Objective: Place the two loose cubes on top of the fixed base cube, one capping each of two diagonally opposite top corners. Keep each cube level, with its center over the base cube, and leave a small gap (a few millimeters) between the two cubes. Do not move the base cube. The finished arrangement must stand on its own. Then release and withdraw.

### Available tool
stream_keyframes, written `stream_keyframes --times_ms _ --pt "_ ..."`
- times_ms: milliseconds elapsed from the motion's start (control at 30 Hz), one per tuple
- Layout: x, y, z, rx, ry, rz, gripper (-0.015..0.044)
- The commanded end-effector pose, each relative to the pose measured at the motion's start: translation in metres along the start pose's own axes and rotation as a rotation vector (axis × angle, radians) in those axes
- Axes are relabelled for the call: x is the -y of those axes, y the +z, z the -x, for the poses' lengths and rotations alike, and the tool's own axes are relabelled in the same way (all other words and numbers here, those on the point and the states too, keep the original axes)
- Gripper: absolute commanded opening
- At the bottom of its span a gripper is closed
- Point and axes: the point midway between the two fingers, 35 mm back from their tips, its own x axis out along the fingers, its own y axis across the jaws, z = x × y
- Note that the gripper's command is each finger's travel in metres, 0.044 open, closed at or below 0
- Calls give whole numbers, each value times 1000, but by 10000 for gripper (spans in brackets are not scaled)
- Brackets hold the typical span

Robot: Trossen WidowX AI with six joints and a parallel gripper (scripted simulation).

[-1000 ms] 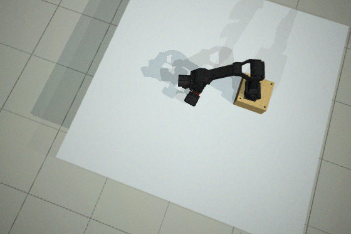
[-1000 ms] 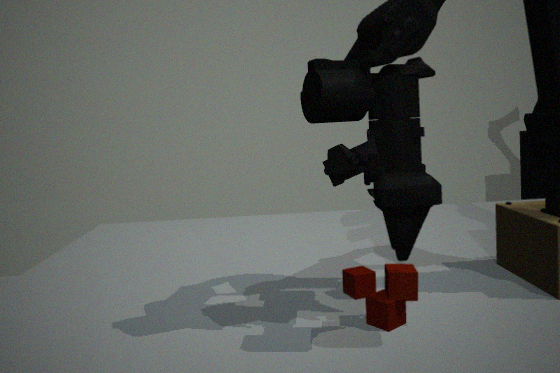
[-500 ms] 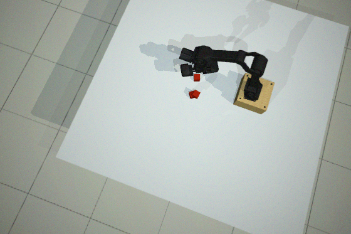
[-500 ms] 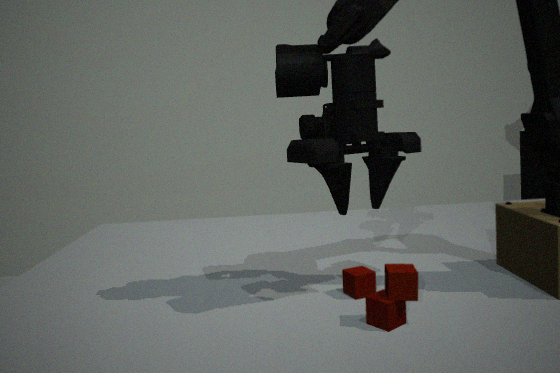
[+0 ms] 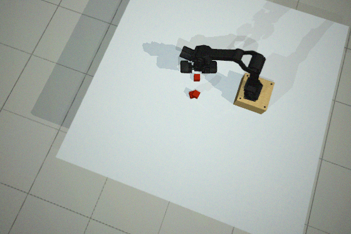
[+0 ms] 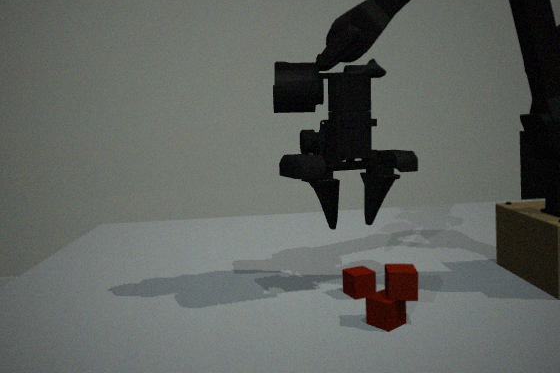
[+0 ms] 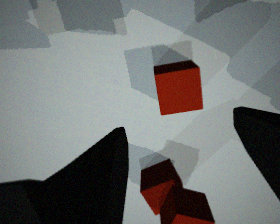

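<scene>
The base cube (image 5: 190,95) (image 6: 385,314) (image 7: 156,181), red, stands on the table. One red loose cube (image 5: 196,93) (image 6: 401,284) (image 7: 198,202) rests on it, overhanging a top corner, and looks level. The other red loose cube (image 5: 197,78) (image 6: 359,283) (image 7: 180,92) sits flat on the table, apart from that pair. My gripper (image 5: 197,66) (image 6: 351,226) (image 7: 179,126) is open and empty, pointing down, well above the cubes. In the wrist view the separate cube appears just beyond the line between the fingertips.
The wooden block (image 5: 269,91) (image 6: 525,240) under the arm's base stands to the right in the top and exterior views. The white table (image 5: 150,141) (image 6: 150,340) carries the arm's shadows around the cubes.
</scene>
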Motion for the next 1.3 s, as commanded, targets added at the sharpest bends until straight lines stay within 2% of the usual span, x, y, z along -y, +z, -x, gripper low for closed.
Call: stream_keyframes --times_ms 0,1133,1267 --pt "7 -3 -30 -11 -25 -6 265" --pt "9 -4 -77 -11 -26 -6 265" --pt "9 -4 -77 -11 -26 -6 160"
